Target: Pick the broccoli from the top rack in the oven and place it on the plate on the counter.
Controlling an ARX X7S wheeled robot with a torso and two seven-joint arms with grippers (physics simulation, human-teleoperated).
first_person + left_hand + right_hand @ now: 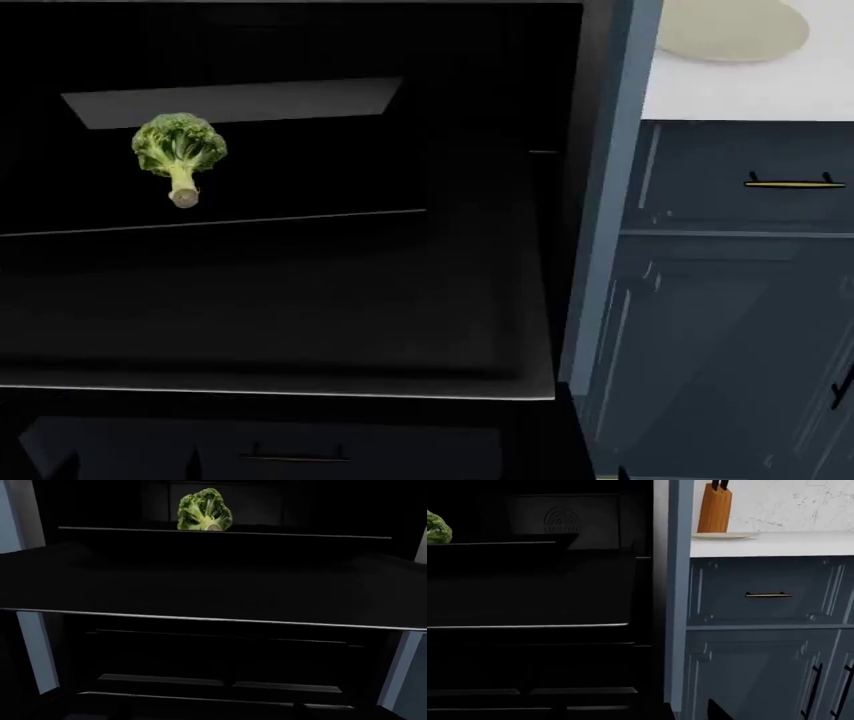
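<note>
A: Status?

B: Oven (587,200) door down, cavity open. Broccoli (179,155) on top rack (307,98), toward the robot's left side, crown to the back, stalk pointing out to the front. Untouched, nothing near it.

A: Plate?

B: Plate (731,28) on the desk (747,95), off to the right past the oven frame, bare as far as it shows. Knife block (714,510) just behind it in right wrist view. Blue drawers w/ brass handle (793,183) below.

A: Pincers?

B: Just the tips of both in frame, at the bottom edge. Can't tell open or closed, no sign either has hold of anything. Left wrist cam faces the broccoli from low, in front of the door; right one looks across oven edge and cabinets.

A: So progress?

B: Judged: early. Door step done; reach, grasp, carry, place all left. Left arm looks better lined up for the pick.
</note>
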